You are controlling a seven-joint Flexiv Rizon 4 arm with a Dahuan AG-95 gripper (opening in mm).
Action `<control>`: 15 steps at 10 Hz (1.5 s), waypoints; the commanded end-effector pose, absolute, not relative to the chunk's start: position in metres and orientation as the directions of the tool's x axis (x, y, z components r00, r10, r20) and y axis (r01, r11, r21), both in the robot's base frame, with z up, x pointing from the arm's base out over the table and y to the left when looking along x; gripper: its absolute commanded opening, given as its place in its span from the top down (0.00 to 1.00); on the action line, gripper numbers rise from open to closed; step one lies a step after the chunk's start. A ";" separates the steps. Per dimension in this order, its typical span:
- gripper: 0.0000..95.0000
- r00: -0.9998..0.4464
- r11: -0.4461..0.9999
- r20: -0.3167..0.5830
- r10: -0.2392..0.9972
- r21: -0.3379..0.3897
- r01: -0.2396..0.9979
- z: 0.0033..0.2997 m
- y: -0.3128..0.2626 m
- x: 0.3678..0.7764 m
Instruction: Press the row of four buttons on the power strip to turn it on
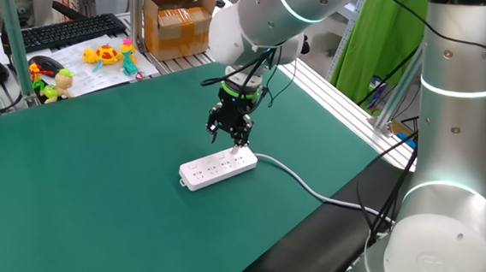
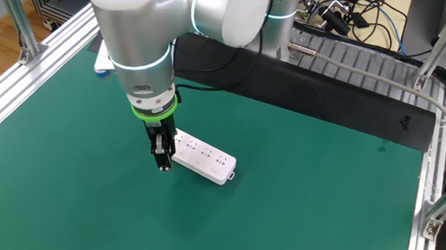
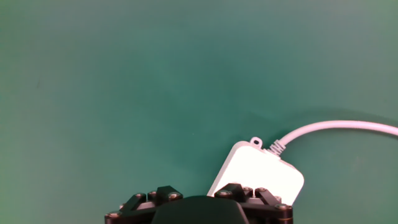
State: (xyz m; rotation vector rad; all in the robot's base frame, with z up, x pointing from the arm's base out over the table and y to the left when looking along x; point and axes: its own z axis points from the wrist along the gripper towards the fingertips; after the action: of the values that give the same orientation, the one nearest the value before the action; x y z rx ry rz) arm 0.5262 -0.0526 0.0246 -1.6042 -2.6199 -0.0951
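One power strip [image 1: 219,168] lies directly beneath the end effector [image 1: 236,139], which is about half open.

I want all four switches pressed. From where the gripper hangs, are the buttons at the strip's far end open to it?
Probably yes: nothing lies on the power strip beyond the gripper at its cable end.

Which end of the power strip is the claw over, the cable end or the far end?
The cable end. The claw hangs over the end of the power strip where the grey cable exits; the opposite end lies uncovered.
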 end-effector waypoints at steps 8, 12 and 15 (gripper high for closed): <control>0.40 -0.429 0.430 0.090 0.899 -0.002 0.903 0.039 -0.029 0.523; 0.40 -0.392 0.393 0.093 0.915 0.010 0.919 0.032 -0.020 0.517; 0.40 -0.393 0.393 0.088 0.915 0.018 0.919 0.031 -0.019 0.516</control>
State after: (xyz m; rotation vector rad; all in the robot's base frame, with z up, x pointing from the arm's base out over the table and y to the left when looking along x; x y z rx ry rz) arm 0.5156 -0.0185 0.0305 -1.6916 -2.5688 -0.0994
